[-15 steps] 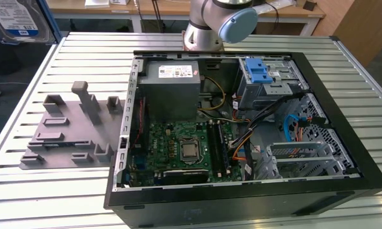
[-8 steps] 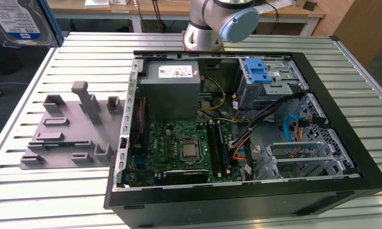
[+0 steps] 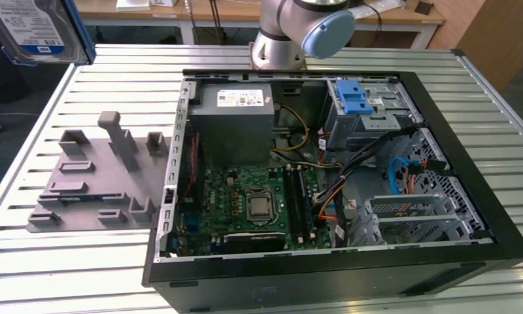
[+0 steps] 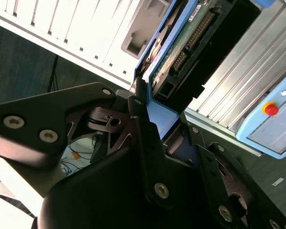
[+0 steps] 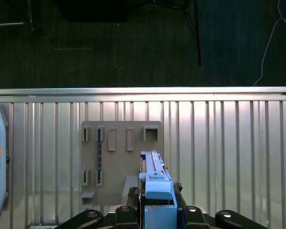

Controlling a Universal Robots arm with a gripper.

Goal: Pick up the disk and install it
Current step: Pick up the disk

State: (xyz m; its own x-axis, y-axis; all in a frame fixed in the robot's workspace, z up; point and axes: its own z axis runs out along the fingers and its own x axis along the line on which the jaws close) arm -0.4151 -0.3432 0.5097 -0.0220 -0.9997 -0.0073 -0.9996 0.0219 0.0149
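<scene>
Slatted metal table (image 5: 219, 143) under gripper (image 5: 155, 198); jaws clamped on disk (image 5: 154, 174), edge-on between fingers (image 5: 133, 193); grey holder plate (image 5: 117, 162) just below; open computer case (image 3: 331, 163) well apart.

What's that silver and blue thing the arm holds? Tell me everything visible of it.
The disk is a flat silver hard drive with a blue-and-white label and blue plastic side rails. The second wrist view shows a green circuit board and connector pins on its other face. The gripper is shut on one end, holding it in the air above the slatted table.
</scene>
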